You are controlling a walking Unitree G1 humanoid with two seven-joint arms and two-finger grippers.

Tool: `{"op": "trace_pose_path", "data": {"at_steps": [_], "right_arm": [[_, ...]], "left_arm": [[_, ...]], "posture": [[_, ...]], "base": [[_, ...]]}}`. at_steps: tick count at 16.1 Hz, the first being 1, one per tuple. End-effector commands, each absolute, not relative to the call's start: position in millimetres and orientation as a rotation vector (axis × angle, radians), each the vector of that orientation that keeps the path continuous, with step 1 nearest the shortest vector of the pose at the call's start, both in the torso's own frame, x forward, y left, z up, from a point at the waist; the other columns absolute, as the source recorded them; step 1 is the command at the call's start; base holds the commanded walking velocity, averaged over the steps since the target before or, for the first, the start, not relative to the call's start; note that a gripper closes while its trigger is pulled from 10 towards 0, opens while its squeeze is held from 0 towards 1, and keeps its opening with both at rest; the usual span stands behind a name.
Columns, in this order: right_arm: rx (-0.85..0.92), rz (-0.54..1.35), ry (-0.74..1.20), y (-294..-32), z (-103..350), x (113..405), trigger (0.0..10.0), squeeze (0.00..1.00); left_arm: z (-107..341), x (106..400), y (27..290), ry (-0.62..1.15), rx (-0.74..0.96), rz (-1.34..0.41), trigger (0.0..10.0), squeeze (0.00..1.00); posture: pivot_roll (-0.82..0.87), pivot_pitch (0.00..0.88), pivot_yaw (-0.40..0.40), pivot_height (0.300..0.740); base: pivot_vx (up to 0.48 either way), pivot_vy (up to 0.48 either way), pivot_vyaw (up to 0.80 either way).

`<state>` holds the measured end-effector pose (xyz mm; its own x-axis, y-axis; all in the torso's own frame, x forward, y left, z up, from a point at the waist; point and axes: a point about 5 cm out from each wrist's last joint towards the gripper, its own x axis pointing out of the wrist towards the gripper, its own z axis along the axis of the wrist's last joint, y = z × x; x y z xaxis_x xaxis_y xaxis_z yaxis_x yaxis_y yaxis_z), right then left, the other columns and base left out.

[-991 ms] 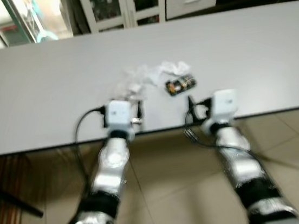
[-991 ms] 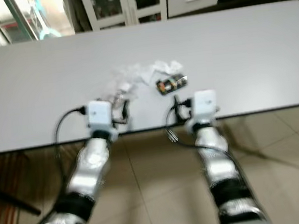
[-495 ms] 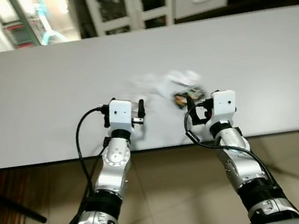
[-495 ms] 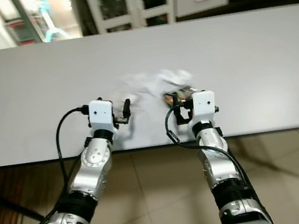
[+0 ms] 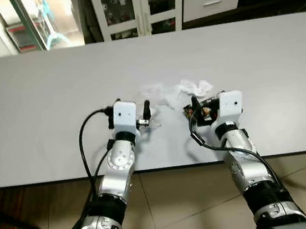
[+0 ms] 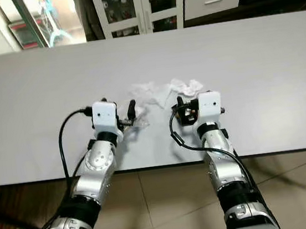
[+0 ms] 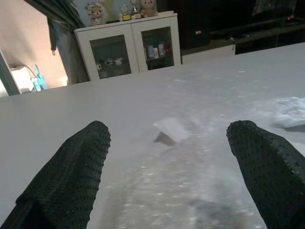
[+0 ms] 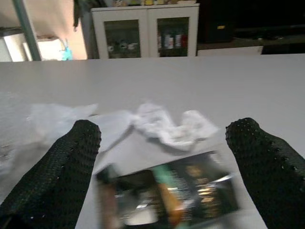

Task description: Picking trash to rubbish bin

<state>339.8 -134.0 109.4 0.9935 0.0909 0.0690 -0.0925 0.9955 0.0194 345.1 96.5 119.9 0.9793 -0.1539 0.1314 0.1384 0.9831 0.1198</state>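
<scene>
Both arms are pushing in over the surface's near edge, the right gripper, fingers apart, now above the dark snack wrapper, the left gripper spreading above clear film, grasps looking imminent.

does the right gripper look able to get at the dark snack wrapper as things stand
Probably yes. The right gripper is open with the dark snack wrapper lying flat on the table just ahead, below its fingers. Nothing blocks it; the crumpled white tissue sits beyond.
</scene>
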Motion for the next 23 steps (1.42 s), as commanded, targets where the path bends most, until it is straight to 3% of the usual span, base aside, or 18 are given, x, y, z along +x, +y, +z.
{"op": "trace_pose_path", "data": {"at_steps": [1,9,15,23], "right_arm": [[0.035,0.113,-0.073,-125.7,110.6,340.1,10.0,0.00],[0.038,0.113,-0.066,-125.8,109.9,340.1,10.0,0.00],[0.036,0.111,-0.063,-126.2,109.2,339.3,10.0,0.00],[0.034,0.105,-0.058,-127.3,107.8,337.9,10.0,0.00]], "left_arm": [[116.1,344.3,103.1,-0.123,0.109,-0.142,10.0,0.00],[98.1,339.3,89.4,-0.024,0.142,-0.265,10.0,0.00],[96.0,332.2,67.2,-0.017,0.091,-0.460,10.0,0.00],[112.3,354.0,62.0,-0.040,0.265,-0.405,10.0,0.00]], "posture": [[-0.08,0.031,0.056,0.740],[-0.07,0.045,0.051,0.740],[-0.08,0.051,0.050,0.740],[-0.09,0.048,0.052,0.740]], "base": [[0.000,0.000,0.00],[0.000,0.000,0.00],[0.000,0.000,0.00],[0.000,0.000,0.00]]}}
